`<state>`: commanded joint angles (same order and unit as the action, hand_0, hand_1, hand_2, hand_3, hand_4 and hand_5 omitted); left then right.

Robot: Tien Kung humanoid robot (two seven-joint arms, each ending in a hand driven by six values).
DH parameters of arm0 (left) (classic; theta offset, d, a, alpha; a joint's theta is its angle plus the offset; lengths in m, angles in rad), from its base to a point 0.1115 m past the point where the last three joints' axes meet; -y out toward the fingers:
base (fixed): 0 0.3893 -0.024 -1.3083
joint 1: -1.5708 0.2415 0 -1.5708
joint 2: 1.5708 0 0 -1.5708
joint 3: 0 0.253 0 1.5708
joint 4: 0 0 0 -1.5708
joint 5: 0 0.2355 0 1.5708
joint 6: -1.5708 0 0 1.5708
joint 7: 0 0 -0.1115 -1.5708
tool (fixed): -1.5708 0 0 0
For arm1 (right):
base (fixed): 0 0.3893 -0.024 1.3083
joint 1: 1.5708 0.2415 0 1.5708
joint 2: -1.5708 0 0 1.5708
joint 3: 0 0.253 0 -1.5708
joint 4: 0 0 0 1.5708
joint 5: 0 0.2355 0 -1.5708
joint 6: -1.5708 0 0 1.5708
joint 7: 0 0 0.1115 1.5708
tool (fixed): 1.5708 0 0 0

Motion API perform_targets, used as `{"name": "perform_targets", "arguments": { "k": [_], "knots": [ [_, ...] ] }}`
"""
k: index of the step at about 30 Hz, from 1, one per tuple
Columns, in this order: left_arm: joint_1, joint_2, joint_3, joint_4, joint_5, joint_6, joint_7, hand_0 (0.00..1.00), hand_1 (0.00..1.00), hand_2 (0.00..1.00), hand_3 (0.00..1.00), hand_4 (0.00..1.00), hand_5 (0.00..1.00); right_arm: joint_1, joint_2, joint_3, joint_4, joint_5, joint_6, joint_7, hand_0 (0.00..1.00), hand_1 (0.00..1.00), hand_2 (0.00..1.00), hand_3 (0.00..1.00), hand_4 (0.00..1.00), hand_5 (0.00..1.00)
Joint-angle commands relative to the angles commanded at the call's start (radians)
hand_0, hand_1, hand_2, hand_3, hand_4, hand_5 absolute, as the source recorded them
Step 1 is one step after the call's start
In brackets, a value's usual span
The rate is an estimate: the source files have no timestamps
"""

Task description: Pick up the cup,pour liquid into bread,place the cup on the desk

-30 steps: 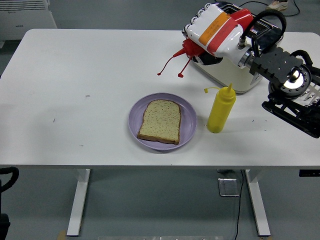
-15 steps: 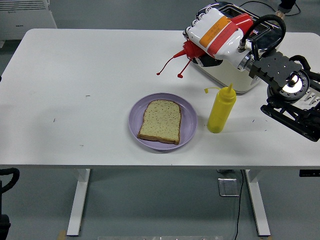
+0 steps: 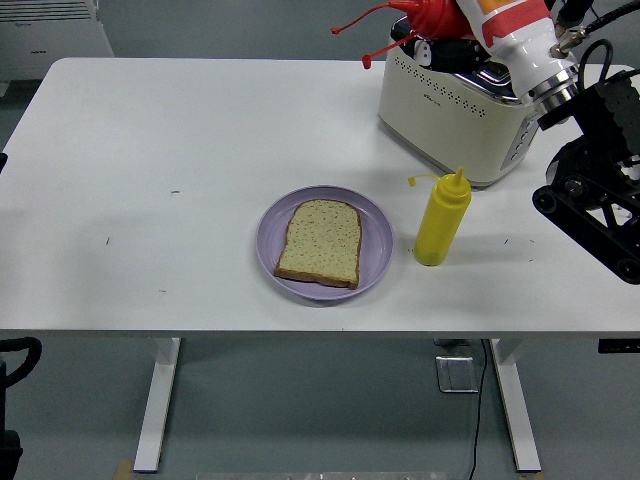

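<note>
I am holding the red bottle (image 3: 432,14) tight in my right hand (image 3: 500,25), lying sideways, high up behind the bread (image 3: 320,242), nozzle pointing left.

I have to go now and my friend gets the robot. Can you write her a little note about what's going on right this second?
Right hand: up at the top edge above the toaster, holding the red squeeze bottle, nozzle pointing left.
Left hand: out of view.
Bread: plain, on the purple plate, near middle of the table.
Yellow bottle: standing right of the plate.
Done: bottle picked up.
Left: set the bottle down.
</note>
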<state>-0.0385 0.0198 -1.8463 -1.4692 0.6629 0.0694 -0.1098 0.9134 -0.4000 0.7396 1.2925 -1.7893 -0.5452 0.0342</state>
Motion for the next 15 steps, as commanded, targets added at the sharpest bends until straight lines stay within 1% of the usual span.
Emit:
{"name": "perform_targets", "arguments": {
  "k": [3,5,10,15],
  "knots": [
    [-0.001,0.000,0.000,0.000,0.000,0.000,0.000,0.719,0.744,0.758,0.682,0.668,0.998,-0.034,-0.005,0.067,0.027,0.119,0.017,0.022,0.030,0.082,0.237,0.325,0.812,0.268],
    [-0.002,0.001,-0.001,0.000,0.000,0.000,0.000,0.719,0.744,0.758,0.682,0.668,0.998,-0.077,-0.012,0.141,0.059,0.203,0.048,0.049,0.030,0.082,0.237,0.325,0.812,0.268],
    [-0.004,0.001,-0.002,0.000,0.000,0.000,0.000,0.720,0.745,0.758,0.682,0.669,0.998,-0.148,-0.022,0.279,0.093,0.411,0.108,0.071,0.029,0.082,0.236,0.325,0.812,0.268],
    [-0.006,0.001,-0.001,0.000,0.000,0.001,0.000,0.720,0.745,0.758,0.682,0.669,0.998,-0.207,-0.033,0.373,0.114,0.626,0.130,0.080,0.030,0.082,0.236,0.325,0.812,0.269]
  ]
}}
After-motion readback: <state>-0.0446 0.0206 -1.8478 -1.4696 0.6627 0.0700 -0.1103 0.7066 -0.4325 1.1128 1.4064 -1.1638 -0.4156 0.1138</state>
